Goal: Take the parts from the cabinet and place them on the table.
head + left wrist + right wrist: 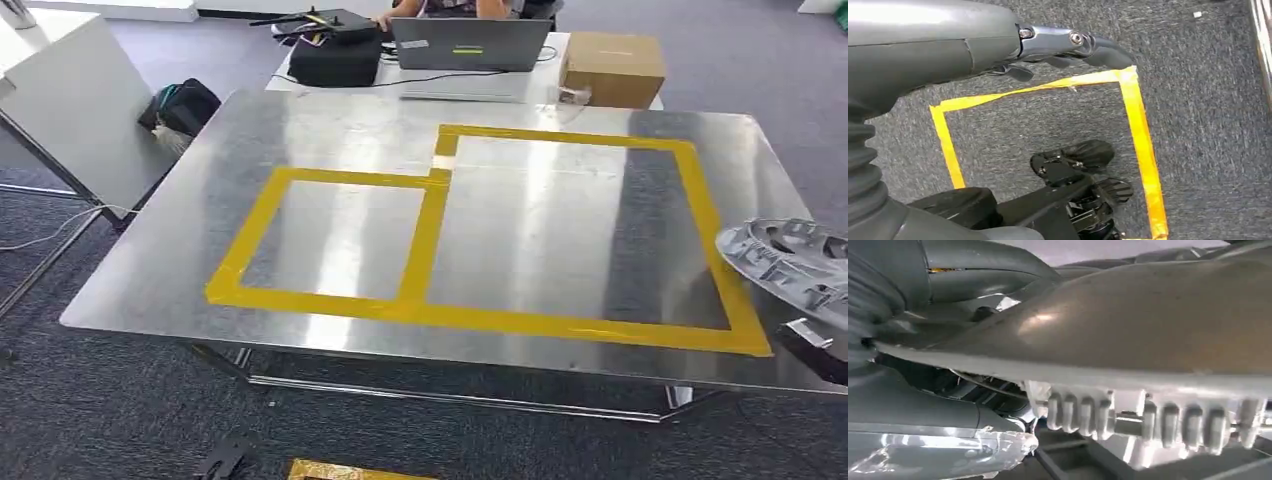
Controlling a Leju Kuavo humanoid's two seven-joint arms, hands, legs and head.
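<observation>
Grey cast part point(790, 265) in right hand point(923, 440), beside surface point(330, 130) edge. Judged rigid, weighty, ribbed; hold rim. Left hand point(1068, 50) empty, fingers apart.

Grey part point(790, 262) cut off by head view's right edge; grip hidden.

Behind the metal table, at 12 o'clock, a laptop point(470, 44) stands open on a desk. A cardboard box point(612, 68) sits at its 3 o'clock, a black bag point(335, 60) at its 9 o'clock. Yellow tape point(1143, 150) outlines a square on grey carpet point(1208, 125).
</observation>
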